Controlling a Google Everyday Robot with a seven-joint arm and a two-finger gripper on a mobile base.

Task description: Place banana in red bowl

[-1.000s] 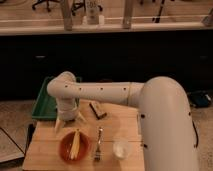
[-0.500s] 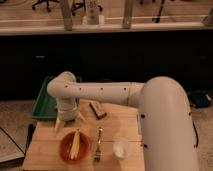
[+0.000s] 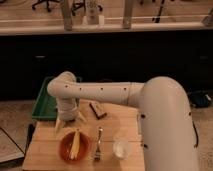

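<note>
Hardly anything has shifted: banana (image 3: 75, 143) lies in red bowl (image 3: 63, 150) near the worktop's (image 3: 120, 122) front-left corner, the hand (image 3: 69, 125) spread empty just behind, so withdrawing looks next.

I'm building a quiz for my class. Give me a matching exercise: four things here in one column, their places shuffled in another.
1 banana
2 fork
3 cup
4 gripper

A right of the fork
B in the red bowl
C hanging just behind the red bowl
D between red bowl and cup

Pairs: 1-B, 2-D, 3-A, 4-C
</note>
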